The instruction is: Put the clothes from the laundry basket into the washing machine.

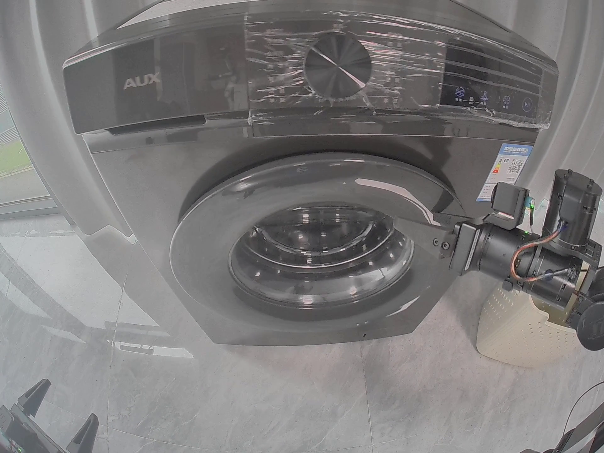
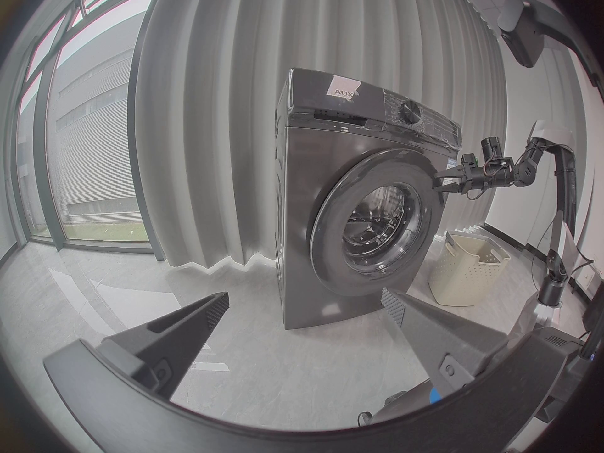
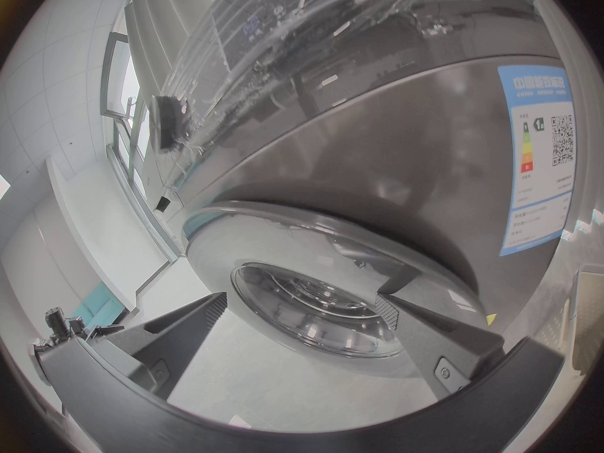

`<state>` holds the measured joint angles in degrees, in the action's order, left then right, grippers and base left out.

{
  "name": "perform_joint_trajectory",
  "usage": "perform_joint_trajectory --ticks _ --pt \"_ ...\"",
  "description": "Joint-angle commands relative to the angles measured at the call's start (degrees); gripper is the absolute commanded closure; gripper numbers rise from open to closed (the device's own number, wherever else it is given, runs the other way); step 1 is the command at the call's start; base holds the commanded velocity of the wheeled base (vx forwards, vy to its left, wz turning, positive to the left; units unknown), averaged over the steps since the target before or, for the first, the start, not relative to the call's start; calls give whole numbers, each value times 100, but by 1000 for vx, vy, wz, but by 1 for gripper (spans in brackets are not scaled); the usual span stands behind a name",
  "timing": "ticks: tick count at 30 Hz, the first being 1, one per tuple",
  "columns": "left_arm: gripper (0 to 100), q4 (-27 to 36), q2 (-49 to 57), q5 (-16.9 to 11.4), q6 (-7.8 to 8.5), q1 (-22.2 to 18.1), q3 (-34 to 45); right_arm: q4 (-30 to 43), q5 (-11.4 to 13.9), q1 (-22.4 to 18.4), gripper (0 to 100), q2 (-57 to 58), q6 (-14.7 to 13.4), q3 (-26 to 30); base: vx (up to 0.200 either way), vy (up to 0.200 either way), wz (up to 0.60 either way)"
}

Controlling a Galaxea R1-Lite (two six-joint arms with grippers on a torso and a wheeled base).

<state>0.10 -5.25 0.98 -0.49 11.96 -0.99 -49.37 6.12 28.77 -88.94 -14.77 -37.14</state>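
The grey washing machine (image 1: 189, 177) faces me, and its round glass door (image 1: 321, 253) lies against the front panel. My right gripper (image 1: 428, 234) is open at the door's right rim, at mid height. In the right wrist view one of its fingers (image 3: 415, 322) reaches the door's rim (image 3: 352, 234) and the other finger (image 3: 189, 322) hangs over the floor. The cream laundry basket (image 1: 522, 335) stands on the floor right of the machine, partly behind the right arm. My left gripper (image 1: 66, 404) is open and holds nothing, low at the left and well short of the machine (image 2: 352, 209).
Pale curtains (image 2: 207, 127) hang behind and beside the machine. A tall window (image 2: 82, 133) is off to the left. Grey tiled floor (image 1: 264, 397) lies open before the door. The basket (image 2: 469, 265) sits between the machine and the right wall.
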Motion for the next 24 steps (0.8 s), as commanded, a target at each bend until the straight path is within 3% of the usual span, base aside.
perform_joint_trajectory --ticks 1,12,15,19,24 --pt "0 -1 -11 -1 -13 -1 99 -134 -146 -3 0 9 36 5 0 0 0" --pt "0 -1 -11 -1 -13 -1 99 -125 -216 261 0 404 45 348 0 0 0" --pt "0 -1 -11 -1 -13 -1 99 -125 -129 507 0 782 203 840 0 0 0" --pt "0 -1 -11 -1 -13 -1 99 -125 302 832 0 1643 414 1737 0 0 0" --pt "0 -1 -11 -1 -13 -1 99 -64 328 867 0 2355 748 2115 0 0 0"
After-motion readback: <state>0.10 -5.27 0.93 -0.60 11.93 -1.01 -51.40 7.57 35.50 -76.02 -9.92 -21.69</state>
